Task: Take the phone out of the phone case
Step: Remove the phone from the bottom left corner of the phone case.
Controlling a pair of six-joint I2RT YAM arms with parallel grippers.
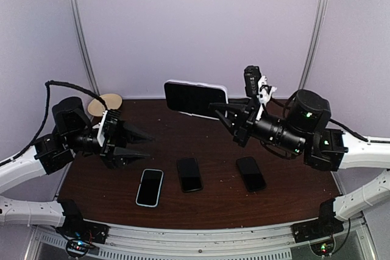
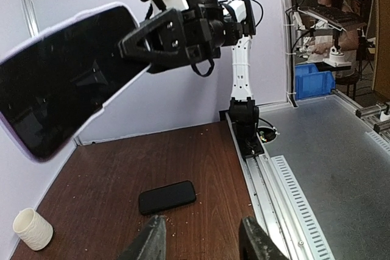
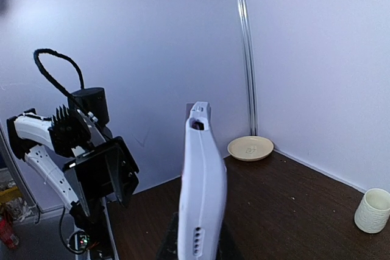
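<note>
The right tool (image 1: 220, 111) is clamped tight on one short end of the phone case (image 3: 202, 181). It holds the case in the air, level with the plate (image 1: 105, 104) and off to its right, over the back of the table (image 1: 201, 141). The case is a pale, lavender-white shell with rounded corners. Seen edge-on from the right wrist, it shows a row of small holes near the bottom and a slot cut-out near the top. The phone (image 1: 194, 99) sits inside it, its glossy black screen framed by the pale rim and facing the arms. No brand or lettering can be read on either.

The left tool (image 1: 149, 147) hangs below and right of the plate. Its two black, wedge-shaped fingers (image 2: 151, 243) stand partly spread with nothing between them, pointing towards the held case.

The plate is a shallow beige disc, matte, in the table's back left corner. The table is dark brown wood grain dotted with light crumbs.

Three more handsets lie flat in a row, further from the wall than the plate:
- a pale-edged handset (image 1: 150, 187), nearest the plate
- a middle black handset (image 1: 189, 175)
- a right black handset (image 1: 250, 173)

A small cream cup (image 2: 32, 228) with a ribbed, woven-looking surface stands upright near the wall, well apart from the plate.
</note>
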